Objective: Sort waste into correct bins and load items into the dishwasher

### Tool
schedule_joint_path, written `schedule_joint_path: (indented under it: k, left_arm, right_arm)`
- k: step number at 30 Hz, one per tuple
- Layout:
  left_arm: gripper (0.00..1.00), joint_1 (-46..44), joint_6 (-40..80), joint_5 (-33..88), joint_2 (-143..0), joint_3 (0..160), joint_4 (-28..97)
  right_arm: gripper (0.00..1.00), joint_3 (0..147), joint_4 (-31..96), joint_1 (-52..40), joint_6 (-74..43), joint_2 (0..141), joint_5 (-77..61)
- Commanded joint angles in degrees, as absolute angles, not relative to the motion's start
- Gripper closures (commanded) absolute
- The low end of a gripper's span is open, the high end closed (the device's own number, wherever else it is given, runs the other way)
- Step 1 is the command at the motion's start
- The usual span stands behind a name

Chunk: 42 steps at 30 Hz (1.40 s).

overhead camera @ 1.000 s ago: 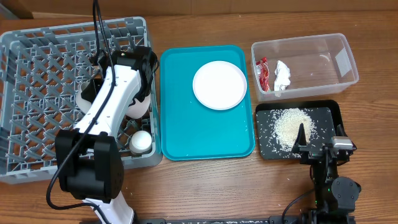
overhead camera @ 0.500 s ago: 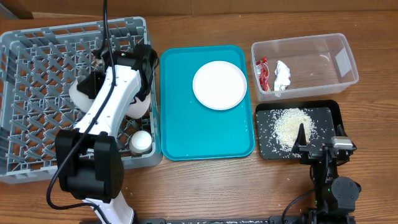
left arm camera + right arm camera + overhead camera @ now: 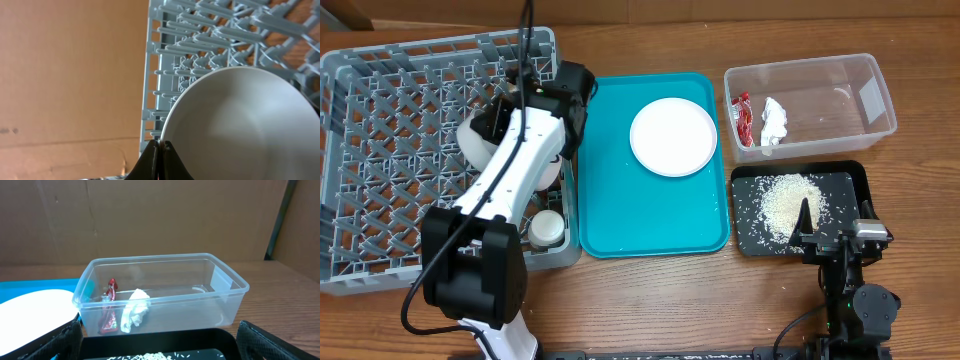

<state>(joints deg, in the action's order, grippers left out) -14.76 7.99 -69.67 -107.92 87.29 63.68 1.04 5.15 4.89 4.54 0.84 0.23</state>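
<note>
My left gripper (image 3: 161,146) is shut on the rim of a pale bowl (image 3: 240,120) and holds it over the grey dish rack (image 3: 200,30). From overhead the bowl (image 3: 480,143) is above the rack's (image 3: 380,120) right part. A small white cup (image 3: 546,228) stands in the rack's near right corner. A white plate (image 3: 673,137) lies on the teal tray (image 3: 620,210). The red wrapper (image 3: 742,118) and white tissue (image 3: 774,122) lie in the clear tub (image 3: 840,75). My right gripper (image 3: 835,228) is open and empty over the black tray (image 3: 850,185). Chopsticks are out of view.
Loose rice grains (image 3: 788,200) cover the black tray's middle. In the right wrist view the tub (image 3: 220,287) stands just behind the black tray (image 3: 165,340), with the wrapper (image 3: 109,311) and tissue (image 3: 134,309) at its left end. Brown cardboard walls stand behind the table.
My left gripper has lifted the bowl and carried it to the right over the rack, with the wrist now nearer the teal tray. The right arm has not moved.
</note>
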Motion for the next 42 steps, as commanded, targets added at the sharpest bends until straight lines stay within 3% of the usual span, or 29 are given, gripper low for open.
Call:
schedule_joint_path:
  k: [1,14,27,32,42]
  left_arm:
    - [0.96,-14.9,1.7,-71.7,-108.7,87.0,64.1]
    - [0.96,-14.0,-10.5,-68.9,-108.7,87.0,64.0]
    - [0.96,-14.5,-10.6,-63.2,-108.7,87.0,65.8]
    - [0.96,-14.4,-14.2,-74.3,-108.7,87.0,65.5]
    - [0.96,-14.7,-13.5,-64.9,-108.7,87.0,66.2]
  right_arm:
    - [0.0,0.5,4.8,5.0,4.8,0.4,0.3]
    - [0.0,0.5,4.8,5.0,4.8,0.4,0.3]
    - [0.0,0.5,4.8,5.0,4.8,0.4,0.3]
    - [0.0,0.5,4.8,5.0,4.8,0.4,0.3]
    - [0.0,0.5,4.8,5.0,4.8,0.4,0.3]
